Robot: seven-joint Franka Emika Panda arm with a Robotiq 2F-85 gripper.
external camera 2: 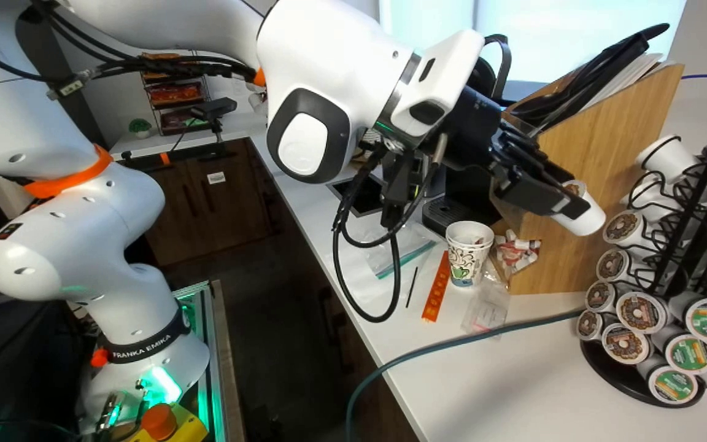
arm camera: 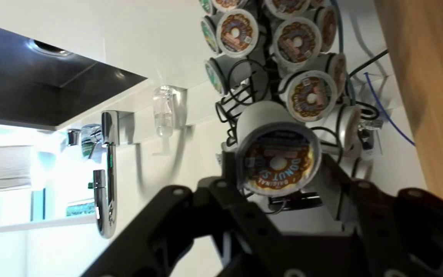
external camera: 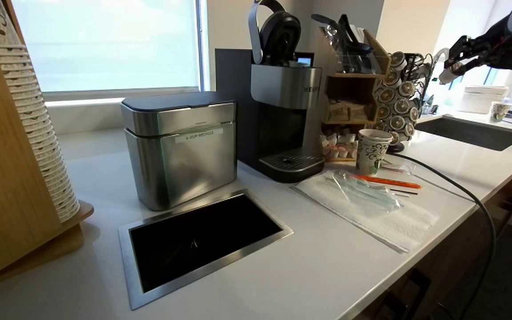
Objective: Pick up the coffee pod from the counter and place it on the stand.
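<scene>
Centre, the claw (arm camera: 281, 169): jaws only part-way apart, clamped on the coffee pod (external camera 2: 583, 218), a finger on either side of its wall near the lid (its printed face shows plainly in the wrist view). Pod held aloft, above counter (external camera 2: 531, 380) level, tilted, lid turned back toward the wrist, narrow end foremost. Handling, est.: v. light; wall prob. stiff but thin, smooth and tapered, hence apt to slip narrow end first; lid the fragile part. Best hold approx. the present one, i.e. across the wall just under the rim, w/ mod. squeeze. Next outward, the stand (external camera 2: 683, 226): near the pod's narrow end, a gap btwn the two showing in an exterior view. It bears many pods (external camera 2: 642, 312), lids mostly outward; at least one free place seems to show in the wrist view, though claw and held pod block part of it. Stage, as judged: pick-up done, placing not; next move prob. calls for lining the narrow end up w/ a free place, w/o knocking neighbours. Periphery: wooden shelf (external camera 2: 599, 178); paper cups (external camera 2: 469, 261) on the counter; coffee machine (external camera: 282, 86), w/ the shelf btwn it and the stand.
</scene>
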